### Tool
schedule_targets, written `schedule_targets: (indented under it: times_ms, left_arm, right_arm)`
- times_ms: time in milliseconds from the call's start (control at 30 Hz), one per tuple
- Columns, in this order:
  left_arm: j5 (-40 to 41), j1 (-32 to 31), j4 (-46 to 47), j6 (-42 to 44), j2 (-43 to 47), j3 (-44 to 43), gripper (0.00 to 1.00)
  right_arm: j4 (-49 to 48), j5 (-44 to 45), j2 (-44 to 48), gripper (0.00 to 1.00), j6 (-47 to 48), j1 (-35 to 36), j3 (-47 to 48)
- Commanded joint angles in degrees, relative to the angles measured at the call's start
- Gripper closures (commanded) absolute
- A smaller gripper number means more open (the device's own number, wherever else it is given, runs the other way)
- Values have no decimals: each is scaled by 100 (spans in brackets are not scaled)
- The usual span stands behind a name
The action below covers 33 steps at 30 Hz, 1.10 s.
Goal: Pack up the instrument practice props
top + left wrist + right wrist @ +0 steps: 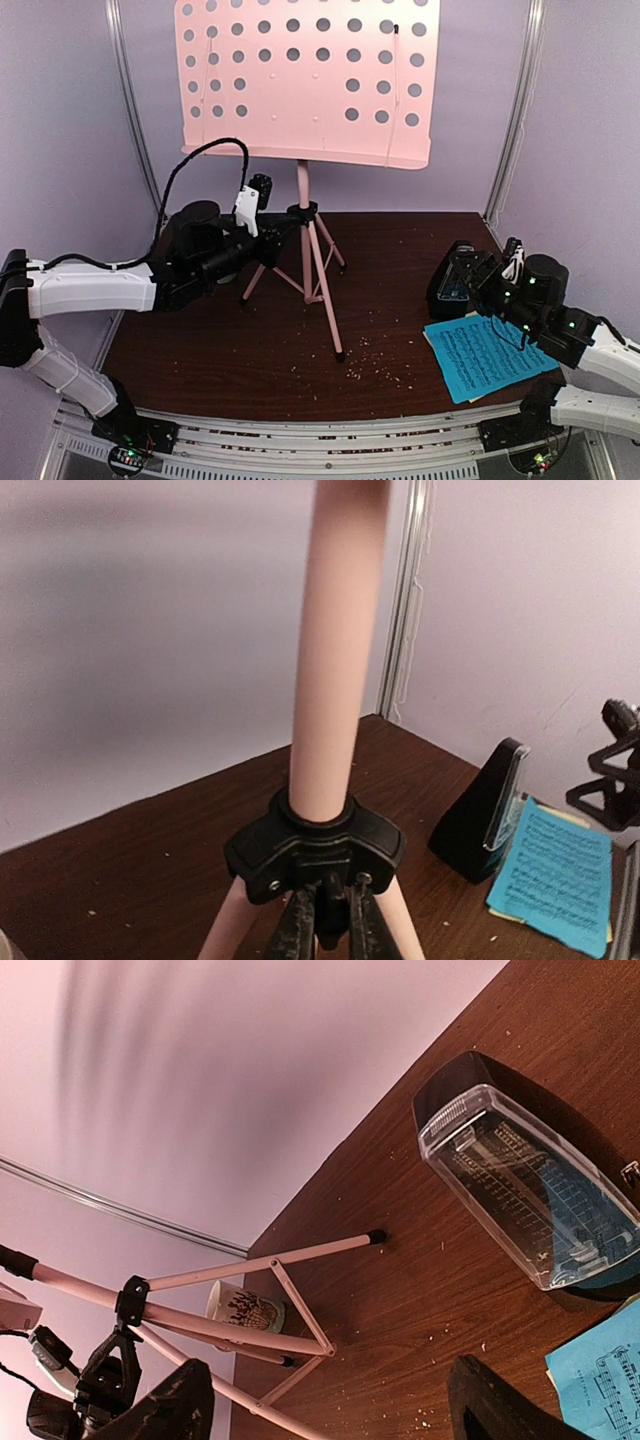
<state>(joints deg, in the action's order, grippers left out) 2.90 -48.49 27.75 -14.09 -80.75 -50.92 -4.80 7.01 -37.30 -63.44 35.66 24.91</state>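
The pink perforated music stand (305, 80) stands upright on its tripod legs at the back middle of the table. My left gripper (290, 222) (333, 928) is shut on a tab of the stand's black leg collar (315, 850), just under the pink pole (330, 680). The black pyramid metronome (450, 288) (530, 1200) with its clear cover stands at the right. A blue sheet-music page (487, 355) (555, 875) lies in front of it on a yellow page (432, 335). My right gripper (488, 290) (335, 1410) hangs open and empty beside the metronome, above the table.
A beige patterned mug (245, 1310) stands behind the stand's legs (270, 1260), near the table's far left edge. Crumbs speckle the brown table (230, 350). Purple walls with metal corner rails (515, 110) close in the back and sides.
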Motion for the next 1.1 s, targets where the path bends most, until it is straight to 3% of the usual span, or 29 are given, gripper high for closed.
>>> schedule_targets:
  times_ms: [0, 300, 567, 900, 1067]
  left_arm:
    - [-686, -60, 86, -1817, 36, 206, 100]
    - [-968, -16, 684, -3809, 53, 607, 100]
    - [-1148, 15, 1233, -4761, 33, 896, 100]
    - [-1232, 134, 1219, -4711, 62, 801, 92]
    - [-1280, 191, 1084, -4555, 86, 701, 76]
  right_arm:
    - [-105, 29, 13, 18, -50, 37, -83]
    - [-153, 35, -8, 18, -62, 77, -102]
    - [-153, 55, 3, 18, -70, 99, -108]
    - [-179, 35, 4, 18, 15, 138, -66]
    - [-402, -170, -70, 17, 322, 201, 7]
